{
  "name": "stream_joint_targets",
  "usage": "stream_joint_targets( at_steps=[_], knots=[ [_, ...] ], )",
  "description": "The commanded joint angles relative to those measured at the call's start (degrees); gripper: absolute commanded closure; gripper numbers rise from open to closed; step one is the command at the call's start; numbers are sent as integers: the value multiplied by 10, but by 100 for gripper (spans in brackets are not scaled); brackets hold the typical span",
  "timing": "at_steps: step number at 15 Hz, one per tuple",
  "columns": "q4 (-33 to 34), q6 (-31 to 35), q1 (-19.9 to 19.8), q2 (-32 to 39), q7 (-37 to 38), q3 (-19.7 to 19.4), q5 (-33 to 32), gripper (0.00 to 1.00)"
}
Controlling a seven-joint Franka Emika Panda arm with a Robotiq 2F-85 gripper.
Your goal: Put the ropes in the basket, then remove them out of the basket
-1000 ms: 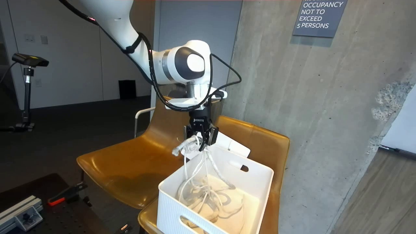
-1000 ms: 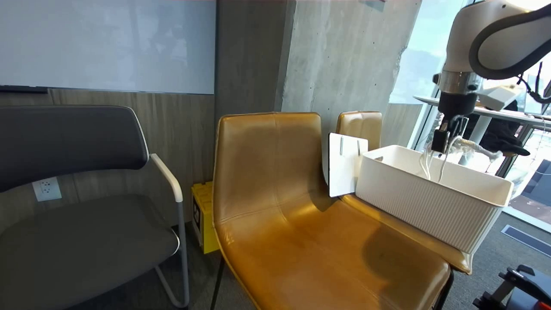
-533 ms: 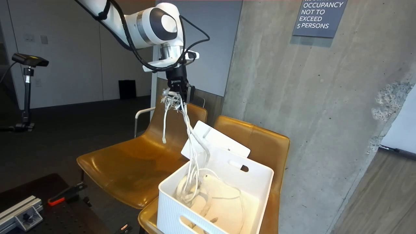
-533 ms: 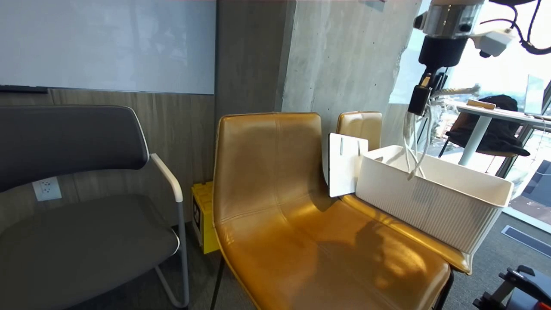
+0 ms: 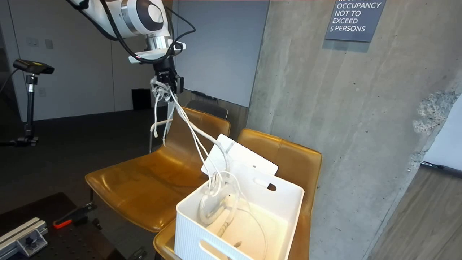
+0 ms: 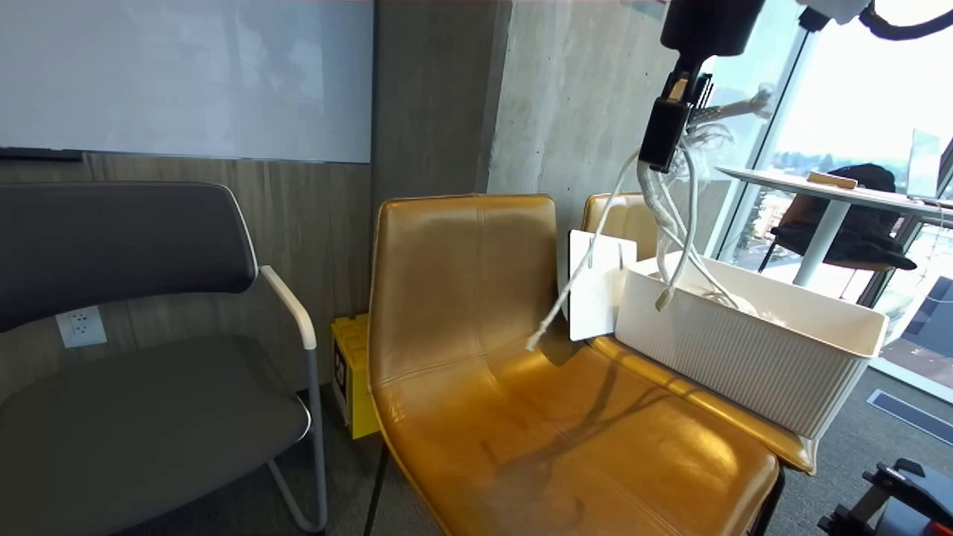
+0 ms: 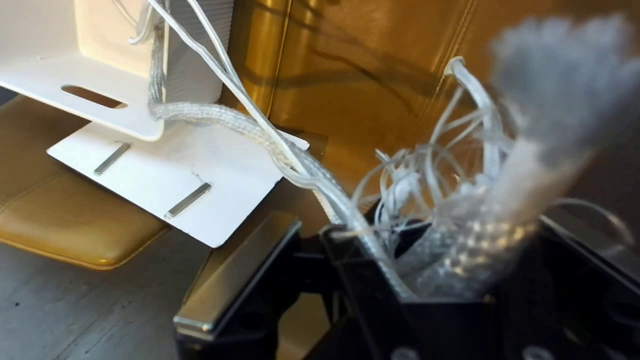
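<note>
The arm [image 5: 144, 18] has swung up and sideways within the last second, from down at the rim of the basket [image 6: 730, 357] to above the tan-brown chair [image 5: 144, 187] beside it. The basket has not moved. The ropes [image 7: 320, 185] span the gap — several strands rise past the rim to the hand [image 5: 173, 94], while thick loops remain inside, a thinner heap than a second ago. That reads as the removal half of the task, begun and not done; a longer pull, higher or farther off, seems called for before the last loops clear, and they could snag on the rim. The white flap [image 5: 249, 157] is in its place at the basket's end. The hand is closed tight on a tangled bunch of the ropes. Smallest, a frayed end [image 7: 565, 85] juts up from the grip — blurred in the wrist view.
</note>
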Motion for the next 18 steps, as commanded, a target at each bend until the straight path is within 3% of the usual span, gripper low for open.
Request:
stream_joint_targets(
  at_steps=[1,11,18],
  knots=[
    [43,-24,27,28,8,23,-8,100],
    [194,-75,152,145,3,68,-42,100],
    [285,-101,192,206,-19,63,-35,100]
  ],
)
